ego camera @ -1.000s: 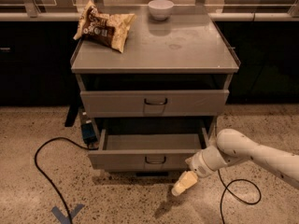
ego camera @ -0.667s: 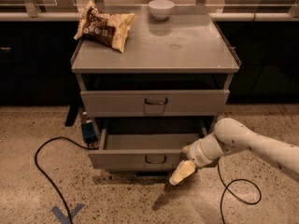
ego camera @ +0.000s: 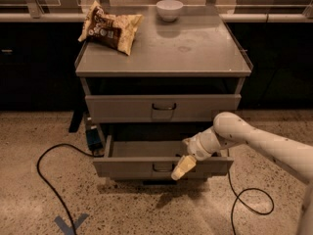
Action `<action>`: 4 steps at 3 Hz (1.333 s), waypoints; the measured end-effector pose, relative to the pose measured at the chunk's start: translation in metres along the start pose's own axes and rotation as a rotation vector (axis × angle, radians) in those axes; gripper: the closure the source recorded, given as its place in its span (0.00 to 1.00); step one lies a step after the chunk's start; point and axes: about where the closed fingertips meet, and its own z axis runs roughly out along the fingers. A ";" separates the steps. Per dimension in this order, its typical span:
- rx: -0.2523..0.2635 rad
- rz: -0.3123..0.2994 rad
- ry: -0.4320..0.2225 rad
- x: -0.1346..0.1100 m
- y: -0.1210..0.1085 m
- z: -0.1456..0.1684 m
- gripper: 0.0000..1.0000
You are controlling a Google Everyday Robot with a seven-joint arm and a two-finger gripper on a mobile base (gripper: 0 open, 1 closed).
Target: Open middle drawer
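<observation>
The grey cabinet has a closed upper drawer with a dark wire handle. Below it the middle drawer stands pulled out partway, showing a plain shallow grey tray inside; its dark handle is at the centre of the front. My gripper hangs at the end of the white arm, which comes in from the right. It sits against the middle drawer's front, just right of the handle. Anything below this drawer is hidden.
A chip bag and a white bowl sit on the cabinet top. Black cables lie on the floor at left and at right. A blue box is at the cabinet's left side. Blue tape marks the floor.
My gripper has moved up and to the left, from above the floor in front of the cabinet to the middle drawer's front beside the handle. The drawer has not visibly moved.
</observation>
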 end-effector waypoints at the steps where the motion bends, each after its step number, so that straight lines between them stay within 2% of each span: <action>1: -0.051 0.046 0.015 0.027 -0.010 0.033 0.00; 2: -0.116 0.099 0.050 0.054 0.001 0.052 0.00; 3: -0.116 0.100 0.050 0.052 0.001 0.049 0.00; 4: -0.149 0.173 0.053 0.071 0.035 0.028 0.00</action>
